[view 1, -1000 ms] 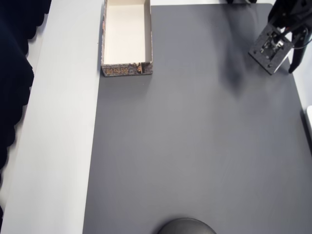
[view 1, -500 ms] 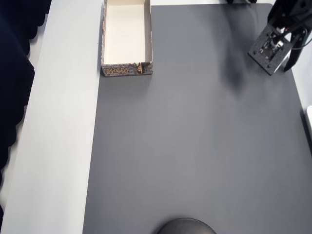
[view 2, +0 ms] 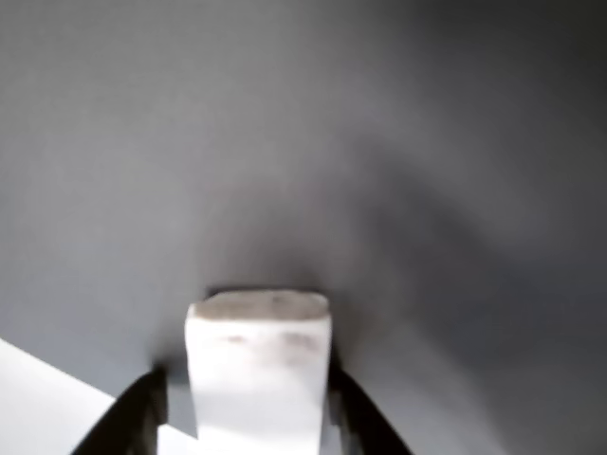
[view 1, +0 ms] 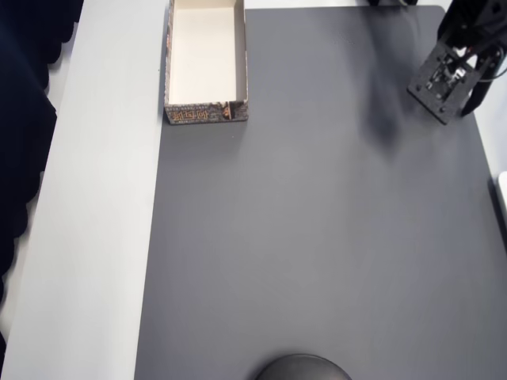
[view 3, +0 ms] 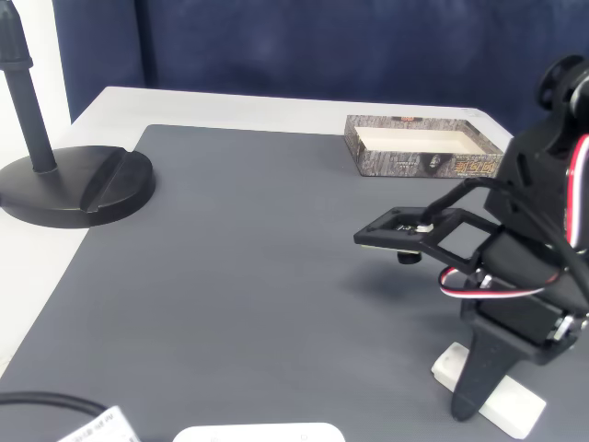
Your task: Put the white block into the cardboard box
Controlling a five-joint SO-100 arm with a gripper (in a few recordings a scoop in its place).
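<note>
In the wrist view the white block (view 2: 258,365) lies flat between two dark fingers (view 2: 142,412), which press against its sides; my gripper (view 2: 245,379) is shut on it. The fixed view shows the block (view 3: 502,402) resting on the table at the grey mat's near right edge, with my gripper (view 3: 480,379) standing down over it. From overhead, the arm and gripper (view 1: 474,93) cover the block at the top right. The cardboard box (view 1: 204,113) lies far to the left at the mat's top corner, and its cream inside holds nothing. Its printed wall (view 3: 425,164) faces the fixed camera.
A grey mat (view 1: 317,237) covers most of the table, with a bare white strip (view 1: 95,237) along its left. A black round stand base (view 3: 74,184) sits at the far left of the fixed view. A white device (view 3: 253,433) and a cable (view 3: 37,402) lie at the bottom edge.
The outer finger has swung inward toward the arm, closing on the block. The wrist has shifted slightly right and up in the overhead view.
</note>
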